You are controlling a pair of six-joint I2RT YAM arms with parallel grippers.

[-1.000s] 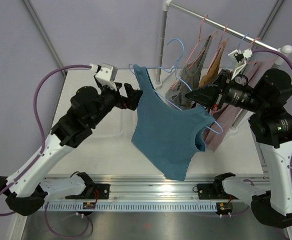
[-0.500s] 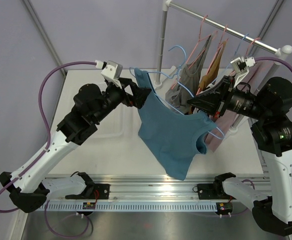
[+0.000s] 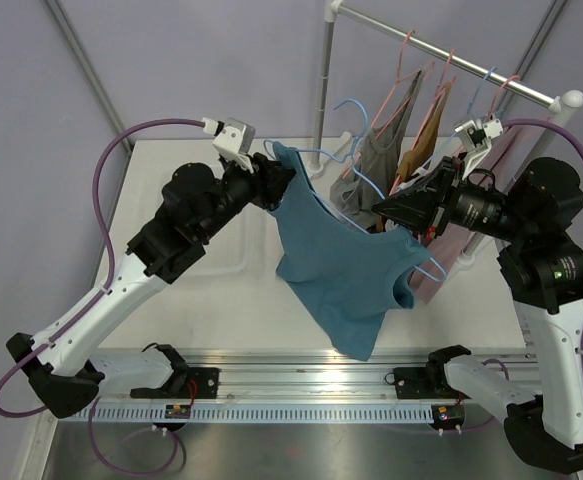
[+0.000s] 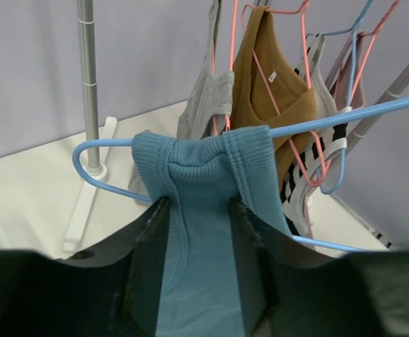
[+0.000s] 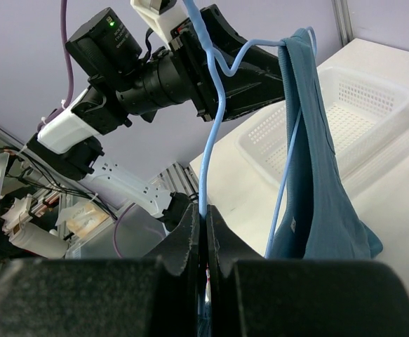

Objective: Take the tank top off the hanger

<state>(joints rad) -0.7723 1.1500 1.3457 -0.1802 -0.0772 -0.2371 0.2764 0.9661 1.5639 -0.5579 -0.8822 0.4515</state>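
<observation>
Twin manipulators built of white link shells and black cylindrical joint housings: left arm [image 3: 131, 290], right arm [image 3: 556, 340]. A purple cable [image 3: 151, 124] runs from each base to the wrist, where a white box-shaped camera housing [image 3: 233, 136] sits. Black wedge-shaped fingers [image 4: 144, 274] terminate each arm; a small green indicator light [image 5: 111, 21] marks the left arm's black joint housing.

Right gripper [image 3: 380, 208] raised, jaws clamped; left gripper [image 3: 282, 182] raised.

the tank top [image 4: 198, 210] is ribbed teal cloth, matt (ridges plain at the strap). the hanger [image 4: 344, 116] is smooth, glossy blue wire. the basket [image 5: 344, 98] is white perforated plastic; the rack pole [image 4: 87, 77] dull metal.
</observation>
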